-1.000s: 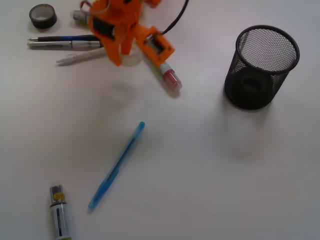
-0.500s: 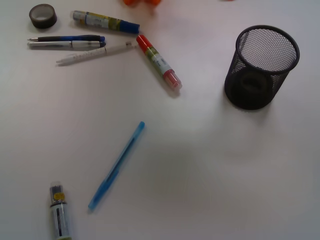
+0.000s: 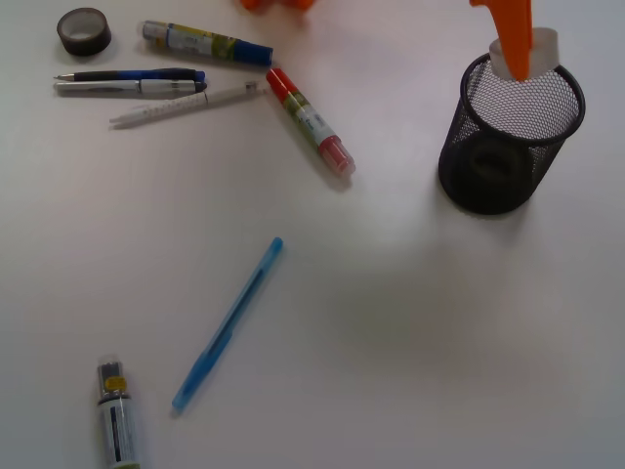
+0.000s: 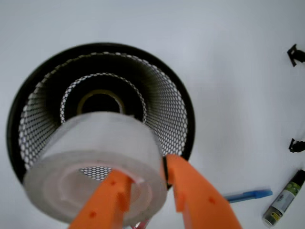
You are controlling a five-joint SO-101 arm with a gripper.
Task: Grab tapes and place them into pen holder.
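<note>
Over the black mesh cup (image 3: 511,132) in the front view, the orange gripper (image 3: 518,44) holds a whitish tape roll (image 3: 542,49). A small dark roll (image 3: 83,30) lies far left by the pens. Seen from the wrist, the see-through roll (image 4: 95,167) is pinched above the cup (image 4: 176,95), where a black roll (image 4: 101,101) lies inside.

Bright orange plastic claw (image 4: 143,191), small round holes, matte fingers (image 4: 200,195)

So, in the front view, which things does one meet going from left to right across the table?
Dark tape roll → yellow-labelled marker at the bottom → blue pen → red marker → pen holder, with the gripper holding the whitish tape over it.
</note>
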